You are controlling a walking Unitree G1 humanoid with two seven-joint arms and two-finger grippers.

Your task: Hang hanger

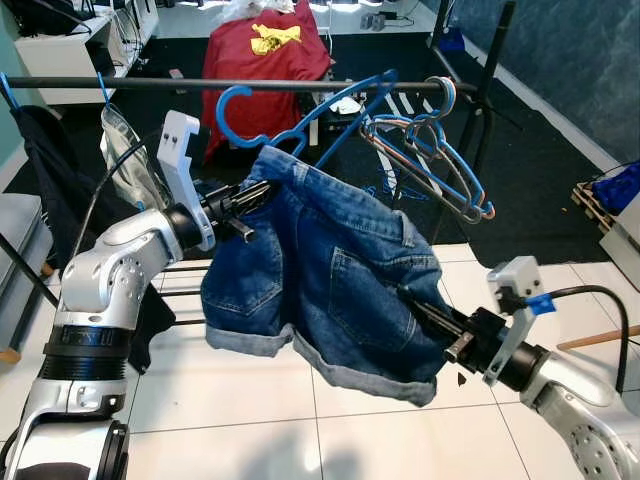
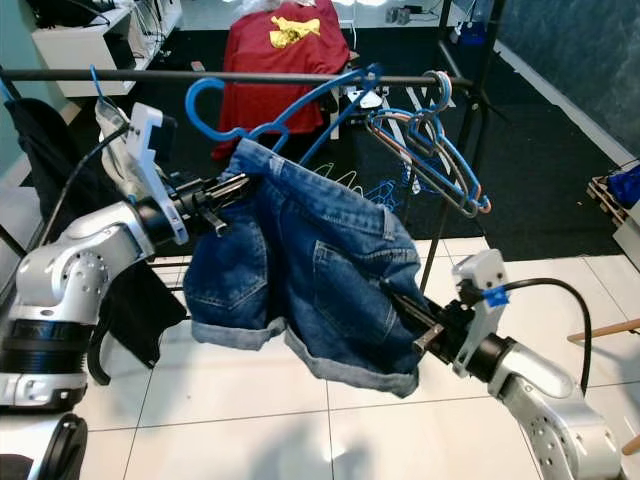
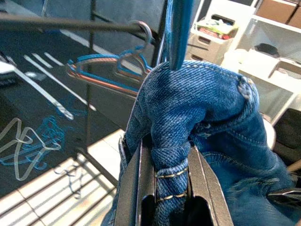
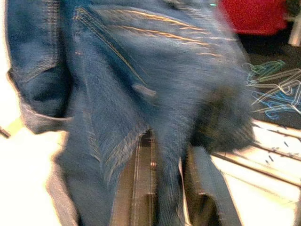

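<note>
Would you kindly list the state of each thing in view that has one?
blue hanger: one end inside the shorts' waist, hook not on the rail
denim shorts: held up by the grippers at both sides
left gripper: shut on the waistband
right gripper: shut on the denim
rail: holding several hangers
bare hangers: hooked on the rail
red shirt: spread out behind the rail

Left arm is reaching up and inward, elbow bent, wrist turned toward the middle, and the left gripper (image 1: pixel 262 190) is pinching a fold of denim shorts (image 1: pixel 330 270) tight between its two black fingers (image 3: pixel 134 188). Right arm is coming in low from the right side, forearm angled up and inward, and the right gripper (image 1: pixel 412 300) is squeezing the cloth too, with fabric bunched between its fingers (image 4: pixel 136 188). Both silver arms are raised.
</note>
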